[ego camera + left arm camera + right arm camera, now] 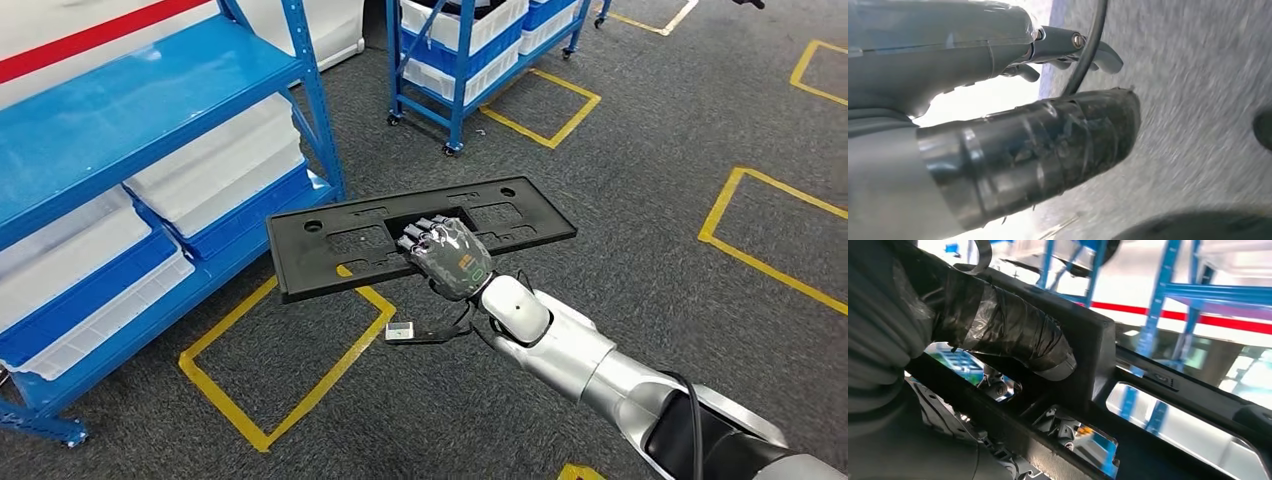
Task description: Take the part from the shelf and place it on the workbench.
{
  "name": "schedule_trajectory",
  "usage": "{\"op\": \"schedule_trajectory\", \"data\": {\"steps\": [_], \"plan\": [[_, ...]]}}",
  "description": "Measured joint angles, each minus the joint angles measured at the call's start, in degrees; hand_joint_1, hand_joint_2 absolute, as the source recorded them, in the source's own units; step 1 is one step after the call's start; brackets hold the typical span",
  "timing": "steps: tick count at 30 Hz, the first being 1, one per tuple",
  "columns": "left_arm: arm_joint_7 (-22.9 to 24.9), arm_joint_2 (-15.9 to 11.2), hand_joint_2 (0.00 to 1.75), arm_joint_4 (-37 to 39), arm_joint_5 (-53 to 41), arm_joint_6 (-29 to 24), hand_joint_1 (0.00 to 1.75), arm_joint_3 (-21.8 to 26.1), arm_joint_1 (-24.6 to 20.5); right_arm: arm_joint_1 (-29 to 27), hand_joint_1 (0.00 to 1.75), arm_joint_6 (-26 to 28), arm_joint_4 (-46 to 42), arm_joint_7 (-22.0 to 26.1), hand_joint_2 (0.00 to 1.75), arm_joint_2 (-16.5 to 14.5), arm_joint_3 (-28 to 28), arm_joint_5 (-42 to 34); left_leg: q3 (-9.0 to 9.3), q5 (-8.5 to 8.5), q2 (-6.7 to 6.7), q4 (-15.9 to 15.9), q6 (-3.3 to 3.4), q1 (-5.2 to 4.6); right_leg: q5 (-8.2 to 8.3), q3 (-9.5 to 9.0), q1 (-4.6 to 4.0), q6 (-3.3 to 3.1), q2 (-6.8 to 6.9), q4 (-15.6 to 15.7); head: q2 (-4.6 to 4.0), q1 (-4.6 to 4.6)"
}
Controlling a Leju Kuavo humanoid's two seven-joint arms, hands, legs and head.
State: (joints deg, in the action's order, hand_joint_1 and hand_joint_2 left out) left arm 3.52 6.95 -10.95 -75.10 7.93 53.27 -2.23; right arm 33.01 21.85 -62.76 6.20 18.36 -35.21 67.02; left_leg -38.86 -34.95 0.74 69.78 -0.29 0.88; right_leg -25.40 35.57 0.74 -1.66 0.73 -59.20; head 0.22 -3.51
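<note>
The right hand (447, 258) is holding the black flat part (330, 245) by its middle opening, with the fingers (425, 233) closing over the edge, and the part is staying level above the grey floor (640, 170). The blue shelf (150, 90) is standing at ten o'clock from the part, near it. The left hand (1068, 47) is hanging over the floor, and I cannot tell how its fingers are lying.
</note>
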Motion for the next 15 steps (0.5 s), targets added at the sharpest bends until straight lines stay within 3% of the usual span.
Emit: {"op": "schedule_trajectory", "data": {"steps": [1,2,3,5,7,8,9,11,12,13,15], "plan": [[0.0,0.0,0.0,0.0,0.0,0.05,0.0,0.0,0.07,0.01,1.75,-0.01,0.08,-0.01,1.75,-0.1,-0.01,0.02,-0.4,-1.38,-0.33,3.22,0.17,-0.06,0.68,0.85,-0.22,-0.11,-0.72,-0.06,0.0,-0.01],[0.0,0.0,0.0,0.0,0.0,0.08,0.0,0.0,0.09,0.01,1.75,-0.01,0.19,0.0,1.75,-0.2,-0.02,0.04,-0.16,-1.41,-0.45,5.06,0.43,-0.16,1.33,1.7,-0.41,-0.14,-1.44,-0.15,0.0,-0.01],[0.0,0.0,0.0,0.0,0.0,0.09,0.0,-0.01,0.04,0.0,1.75,-0.01,0.31,0.01,1.75,-0.25,-0.03,0.08,0.97,-0.22,-0.58,4.89,0.78,-0.28,1.95,2.52,-0.55,-0.11,-2.13,-0.25,0.0,-0.01],[0.0,-0.07,0.0,0.0,0.0,0.09,0.0,-0.02,-0.1,0.01,1.75,-0.01,0.45,0.01,1.75,-0.31,-0.04,0.14,5.86,2.85,-2.08,-0.97,1.8,-0.61,3.21,4.01,-0.66,0.05,-3.46,-0.46,0.0,-0.01],[-0.02,-0.21,0.0,0.0,0.0,0.1,0.0,-0.02,-0.18,0.05,1.75,0.01,0.47,0.01,1.75,-0.4,-0.04,0.15,11.26,3.33,-4.7,-9.19,2.56,-0.81,4.56,5.03,-0.71,0.44,-4.71,-0.5,0.01,-0.01],[-0.04,-0.27,0.0,0.0,0.0,0.12,0.0,-0.02,-0.19,0.08,1.75,0.01,0.48,0.01,1.75,-0.45,-0.04,0.15,12.65,3.0,-5.58,-11.72,2.68,-0.85,5.29,5.27,-0.6,0.75,-5.31,-0.3,0.01,-0.02],[-0.05,-0.27,0.0,0.0,0.0,0.14,0.0,-0.02,-0.2,0.1,1.75,0.0,0.48,0.01,1.75,-0.47,-0.04,0.15,13.11,2.92,-5.53,-12.93,2.61,-0.92,6.07,5.39,-0.55,1.11,-5.96,0.06,0.01,-0.02],[-0.07,-0.17,0.0,0.03,0.0,0.16,0.0,-0.03,-0.29,0.05,1.75,-0.02,0.61,0.02,1.75,-0.41,-0.05,0.15,12.39,4.15,-4.21,-13.57,2.72,-0.72,7.37,5.82,-0.57,1.87,-7.09,1.03,0.0,0.01],[-0.09,-0.16,0.0,0.05,0.0,0.16,0.0,-0.03,-0.38,0.06,1.75,-0.02,0.68,0.04,1.75,-0.37,-0.07,0.16,11.84,4.99,-3.52,-13.98,2.92,-0.56,6.63,6.34,-0.73,2.14,-6.64,0.79,0.0,-0.1],[-0.25,-0.13,0.0,0.07,0.0,0.17,0.0,-0.03,-0.47,0.1,1.75,-0.01,0.79,0.01,1.75,-0.34,-0.09,0.16,11.1,5.93,-2.79,-14.33,3.2,-0.36,4.63,7.06,-0.85,2.39,-5.56,-0.5,0.01,-0.21],[-0.91,-0.16,0.0,0.07,-0.03,0.29,0.0,-0.04,-0.42,0.23,1.75,0.02,0.91,-0.09,1.75,-0.35,-0.11,0.17,9.53,7.39,-1.65,-14.59,3.52,-0.4,-1.71,8.55,-0.62,2.8,-2.58,-6.44,0.01,-0.44]]}}
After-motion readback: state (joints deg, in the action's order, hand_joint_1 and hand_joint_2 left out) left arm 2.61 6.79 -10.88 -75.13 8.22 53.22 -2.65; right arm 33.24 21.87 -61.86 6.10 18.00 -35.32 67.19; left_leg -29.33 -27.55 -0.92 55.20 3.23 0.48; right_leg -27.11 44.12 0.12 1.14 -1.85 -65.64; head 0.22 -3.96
